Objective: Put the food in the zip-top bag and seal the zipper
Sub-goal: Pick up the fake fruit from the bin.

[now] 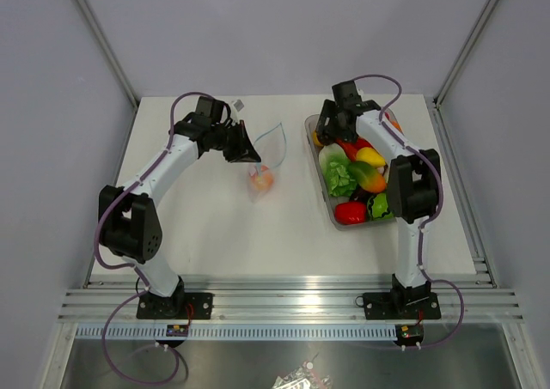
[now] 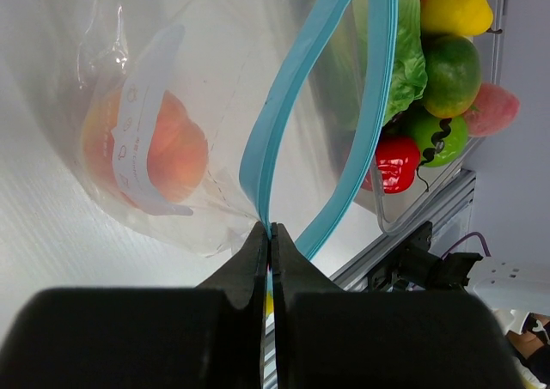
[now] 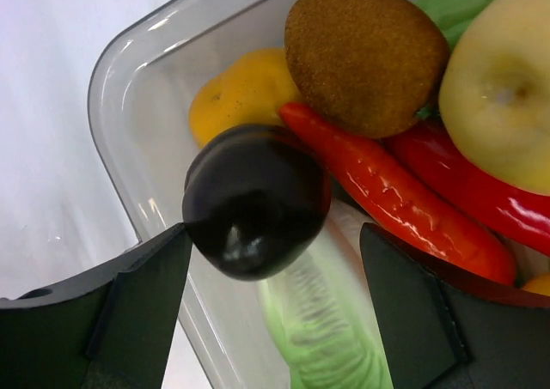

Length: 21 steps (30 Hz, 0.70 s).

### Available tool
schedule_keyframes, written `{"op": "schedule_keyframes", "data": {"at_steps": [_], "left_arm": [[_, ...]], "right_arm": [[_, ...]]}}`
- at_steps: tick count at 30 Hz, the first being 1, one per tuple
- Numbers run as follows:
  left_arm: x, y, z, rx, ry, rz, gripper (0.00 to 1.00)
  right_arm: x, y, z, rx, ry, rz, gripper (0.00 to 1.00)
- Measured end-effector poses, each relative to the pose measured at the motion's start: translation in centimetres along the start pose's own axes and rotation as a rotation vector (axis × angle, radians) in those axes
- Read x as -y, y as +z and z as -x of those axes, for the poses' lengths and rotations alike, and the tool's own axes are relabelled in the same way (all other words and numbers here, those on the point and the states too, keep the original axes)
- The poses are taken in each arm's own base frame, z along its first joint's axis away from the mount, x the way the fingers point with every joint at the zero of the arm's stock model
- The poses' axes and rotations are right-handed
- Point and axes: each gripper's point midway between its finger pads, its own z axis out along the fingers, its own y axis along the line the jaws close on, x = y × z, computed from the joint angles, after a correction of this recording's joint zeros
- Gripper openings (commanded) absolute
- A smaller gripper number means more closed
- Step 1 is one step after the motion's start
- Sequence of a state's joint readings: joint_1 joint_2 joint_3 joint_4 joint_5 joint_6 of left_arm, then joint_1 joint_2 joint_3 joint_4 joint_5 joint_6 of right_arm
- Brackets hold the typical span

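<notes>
Left gripper pinches the zipper; we centre the wide-spread right gripper astride the dark fruit before closing.

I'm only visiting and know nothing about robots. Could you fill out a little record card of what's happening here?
Left gripper: shut on the light blue zipper strip
Bag: clear floppy zip-top bag, mouth open, unsealed
Inside bag: one pink-orange toy peach
Right gripper: open, fingers either side of a dark glossy round toy fruit
Tray: clear rigid rectangular tray, holding more toy foods, including a fuzzy brown kiwi and a red chilli
</notes>
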<state>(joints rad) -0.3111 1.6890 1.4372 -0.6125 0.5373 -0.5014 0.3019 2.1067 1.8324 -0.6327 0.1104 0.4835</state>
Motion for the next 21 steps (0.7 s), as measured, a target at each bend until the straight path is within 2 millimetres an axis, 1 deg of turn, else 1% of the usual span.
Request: {"op": "schedule_keyframes", "data": {"at_steps": [1, 4, 5, 6, 8, 9, 11, 12, 14, 16, 18, 21], "left_arm": [[0.0, 0.0, 0.0, -0.001, -0.001, 0.0, 0.0], [0.0, 0.0, -0.1, -0.003, 0.0, 0.001, 0.0], [-0.1, 0.0, -0.1, -0.003, 0.002, 0.002, 0.0], [-0.1, 0.0, -0.1, -0.004, 0.002, 0.002, 0.0], [-0.1, 0.0, -0.2, -0.007, 0.001, 0.004, 0.0], [-0.1, 0.0, -0.2, -0.007, 0.002, 0.004, 0.0], [-0.1, 0.0, -0.2, -0.008, 0.002, 0.004, 0.0], [-0.1, 0.0, -0.2, -0.008, 0.002, 0.004, 0.0], [-0.2, 0.0, -0.2, -0.009, 0.002, 0.005, 0.0], [-0.2, 0.0, -0.3, -0.011, 0.0, 0.006, 0.0], [-0.2, 0.0, -0.3, -0.012, 0.0, 0.007, 0.0], [-0.2, 0.0, -0.3, -0.011, 0.0, 0.006, 0.0]], "right_arm": [[0.1, 0.4, -0.1, -0.005, 0.0, -0.002, 0.87], [-0.1, 1.2, -0.5, -0.022, 0.0, 0.006, 0.82], [-0.3, 1.4, -0.4, -0.025, 0.001, 0.01, 0.79], [-0.4, 1.6, -0.4, -0.025, 0.002, 0.013, 0.74], [-0.6, 1.9, -0.3, -0.025, 0.005, 0.02, 0.68], [-0.7, 1.9, -0.3, -0.027, 0.007, 0.022, 0.62], [-0.7, 1.9, -0.3, -0.025, 0.009, 0.024, 0.58], [-0.7, 1.9, -0.3, -0.026, 0.011, 0.025, 0.54], [-0.7, 1.9, -0.4, -0.024, 0.013, 0.029, 0.54], [-0.7, 1.6, -0.5, -0.016, 0.015, 0.036, 0.53], [-0.5, 0.6, -0.7, -0.001, 0.019, 0.046, 0.52], [0.0, -2.3, -0.8, 0.021, 0.023, 0.06, 0.52]]}}
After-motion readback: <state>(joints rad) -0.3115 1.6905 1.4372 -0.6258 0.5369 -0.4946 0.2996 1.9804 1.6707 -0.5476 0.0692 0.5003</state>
